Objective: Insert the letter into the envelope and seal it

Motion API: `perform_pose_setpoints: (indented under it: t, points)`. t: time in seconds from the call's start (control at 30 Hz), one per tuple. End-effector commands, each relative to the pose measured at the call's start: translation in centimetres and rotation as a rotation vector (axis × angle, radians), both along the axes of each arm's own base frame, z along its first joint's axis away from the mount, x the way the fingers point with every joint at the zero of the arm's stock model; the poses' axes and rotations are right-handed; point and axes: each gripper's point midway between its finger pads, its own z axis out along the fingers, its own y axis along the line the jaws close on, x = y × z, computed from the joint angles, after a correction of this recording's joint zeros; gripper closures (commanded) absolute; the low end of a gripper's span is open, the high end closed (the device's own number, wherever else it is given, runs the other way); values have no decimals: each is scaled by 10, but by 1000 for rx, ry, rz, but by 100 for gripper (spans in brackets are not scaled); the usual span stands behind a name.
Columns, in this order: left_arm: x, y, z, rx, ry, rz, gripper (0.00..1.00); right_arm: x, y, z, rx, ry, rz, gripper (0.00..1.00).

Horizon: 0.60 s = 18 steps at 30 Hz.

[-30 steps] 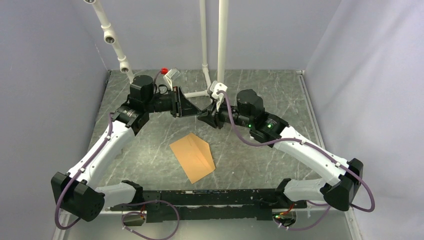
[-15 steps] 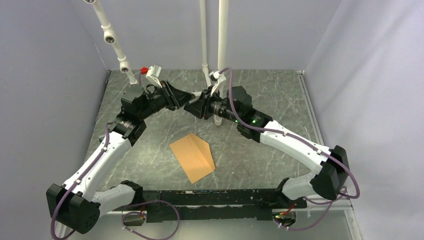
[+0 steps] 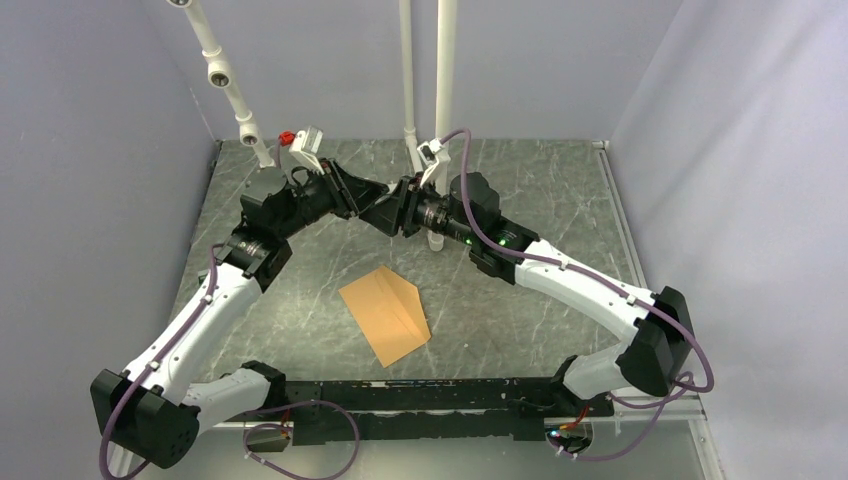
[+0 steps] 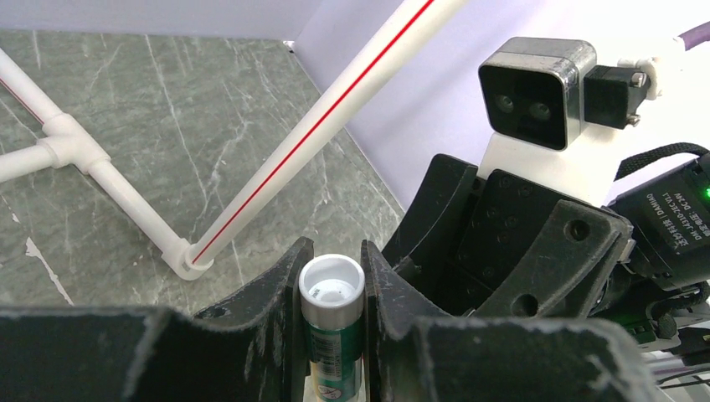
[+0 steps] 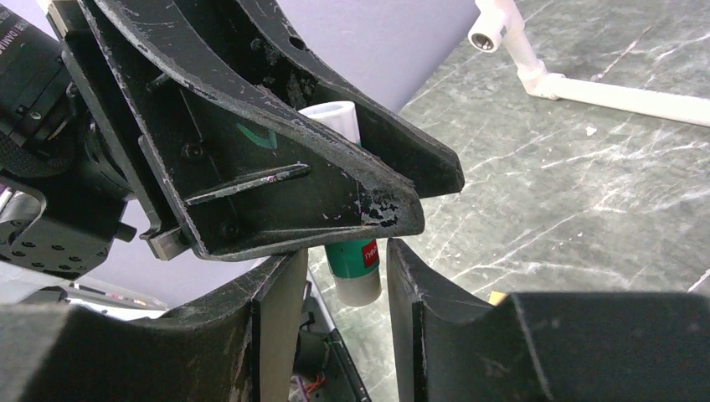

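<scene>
The orange-brown kraft paper envelope, a long rectangle with a crease across it, lies flat and slantwise on the grey-green marbled worktop, near its front edge and between the two arm bases. No pale sheet shows apart from it, and whether the letter is inside cannot be told. Both arms are raised well above it and meet tip to tip toward the back. The left gripper is clamped on a green-and-white plastic glue stick, a round tube pinched on both sides with its open white end poking out past the fingertips. The right gripper straddles the tube's other end, its jaws parted and just beside the tube rather than pressed on it.
</scene>
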Motion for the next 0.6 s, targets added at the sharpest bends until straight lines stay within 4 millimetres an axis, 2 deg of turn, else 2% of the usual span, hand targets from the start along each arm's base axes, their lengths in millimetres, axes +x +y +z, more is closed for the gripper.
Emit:
perform_pose_setpoints:
  t: [0.0,0.13,0.2,0.27,0.3,0.33,0.43,0.5,0.57]
  points:
    - [-11,-7,18,-17,-48,-60,97,-1,0,43,82,-72,14,57]
    - [-12,-8,20,-18,-46,-64,98,0,1,38,75,-62,13,66]
    - [-13,-8,20,-20,-45,-66,98,1,-1,38,78,-68,-1,74]
    - [-13,-8,21,-23,-42,-68,97,4,-2,40,80,-76,-17,87]
    - [-13,-8,21,-23,-40,-69,94,5,-3,41,82,-77,-24,94]
    - [-14,-8,21,-22,-36,-68,87,6,-4,42,88,-81,-32,99]
    - [-14,-5,18,-13,-15,-49,60,10,-11,51,129,-83,-75,100]
    - [-16,-3,16,-12,-7,-41,54,13,-17,53,158,-78,-105,100]
    - [-18,-1,14,-17,1,-37,52,16,-23,57,184,-80,-127,100]
